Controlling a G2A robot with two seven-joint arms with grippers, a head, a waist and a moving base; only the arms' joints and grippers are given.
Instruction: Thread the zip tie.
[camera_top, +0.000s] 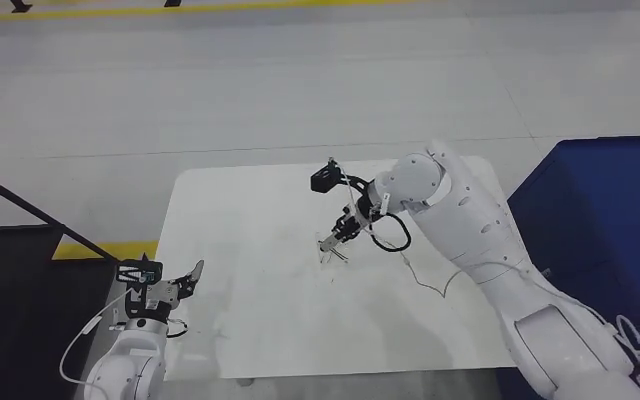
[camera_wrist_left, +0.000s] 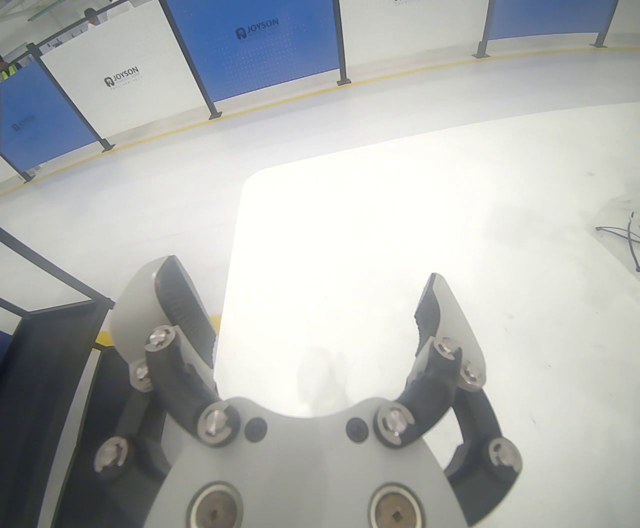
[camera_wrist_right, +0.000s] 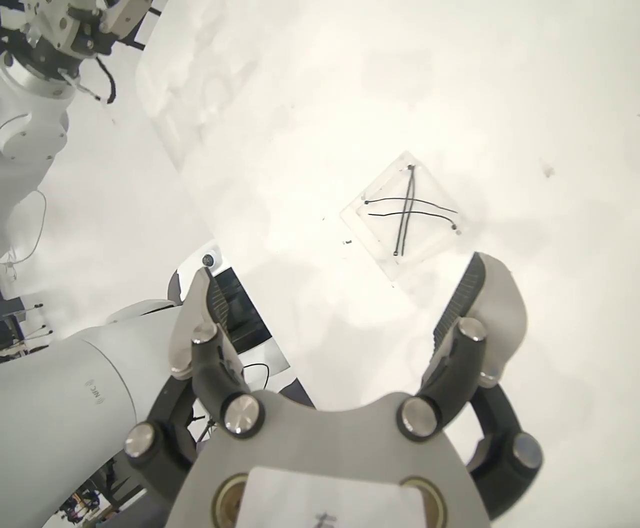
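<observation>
Now: thin black zip ties (camera_wrist_right: 407, 212) crossed on clear tray (camera_wrist_right: 400, 270), mid-table; right gripper (camera_wrist_right: 340, 265) close above, wide open; left gripper (camera_wrist_left: 302, 269) wide too (well apart). Expect light, springy, slippery; pinch one near its head.

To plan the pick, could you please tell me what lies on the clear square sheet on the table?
Thin black zip ties lie crossed on the clear sheet. Nothing covers them; the white table shows through beneath.
</observation>
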